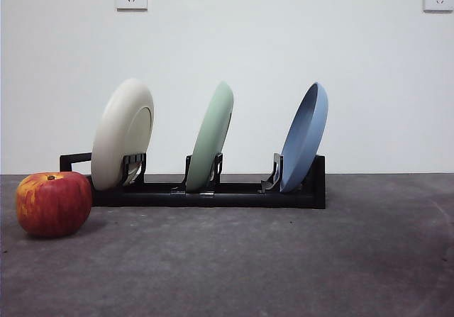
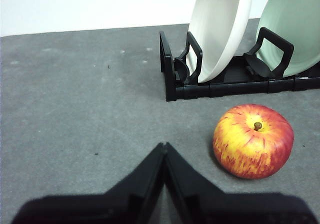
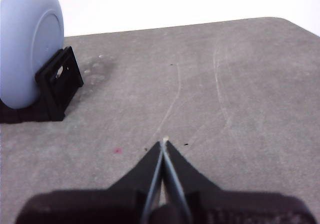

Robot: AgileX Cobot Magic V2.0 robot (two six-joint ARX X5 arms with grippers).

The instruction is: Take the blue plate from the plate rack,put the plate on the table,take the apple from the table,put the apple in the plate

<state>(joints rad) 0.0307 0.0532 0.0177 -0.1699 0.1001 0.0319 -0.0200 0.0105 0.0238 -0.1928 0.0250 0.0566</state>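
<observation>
The right gripper (image 3: 163,145) hovers pinched together and empty, low centre of its frame; the blue plate (image 3: 27,48) stands at upper left in the plate rack (image 3: 52,91). Best to spread the jaws, then take the plate's upper rim and lift straight out. The left gripper (image 2: 164,148), likewise closed and empty, waits near the apple (image 2: 253,140) on the worktop (image 1: 284,260). The blue plate's lower edge is hidden; only a bit of the right gripper shows in the front view.

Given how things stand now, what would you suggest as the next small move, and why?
Probably open the right gripper and bring it toward the blue plate. That plate stands in the end slot of the plate rack, the right wrist view shows it close by, and both grippers are shut and empty. The left gripper waits near the apple.
</observation>
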